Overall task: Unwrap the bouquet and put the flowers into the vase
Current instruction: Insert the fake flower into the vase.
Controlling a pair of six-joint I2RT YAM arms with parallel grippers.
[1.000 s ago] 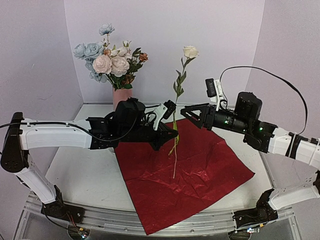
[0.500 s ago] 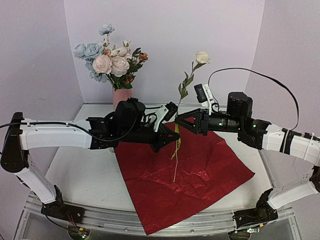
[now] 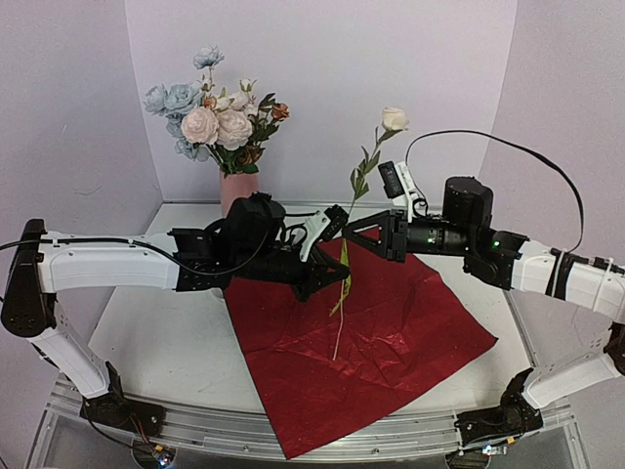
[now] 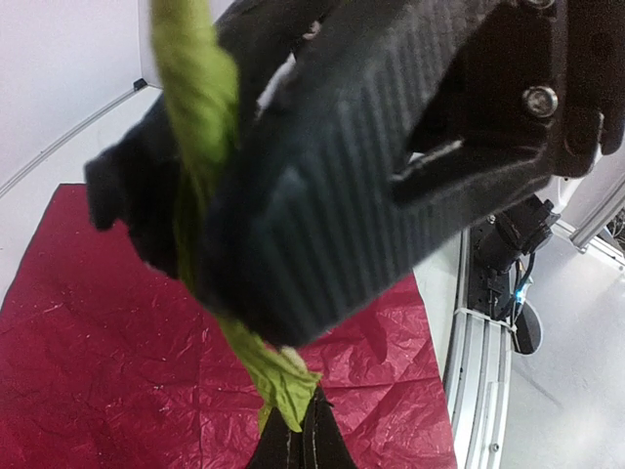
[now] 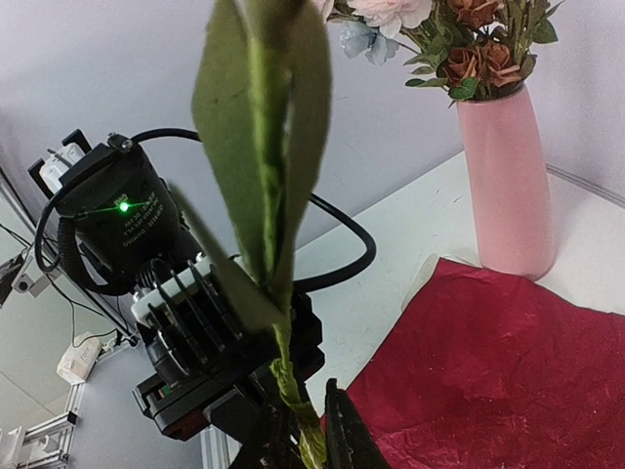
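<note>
Two robot arms meet at a single white rose held upright over the middle of the worktop.
At back left, a salmon-pink vase holds pink, white and pale blue flowers. The left gripper is clamped on the rose's thin green stem, above flat red wrapping paper. The right gripper has its fingers close on either side of the stem slightly higher up; whether they pinch it is unclear.

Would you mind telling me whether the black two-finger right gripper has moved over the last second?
Yes. The right gripper has shifted left in the top view, nearer the tall salmon-pink vase, up to the thin green flower stem.
</note>
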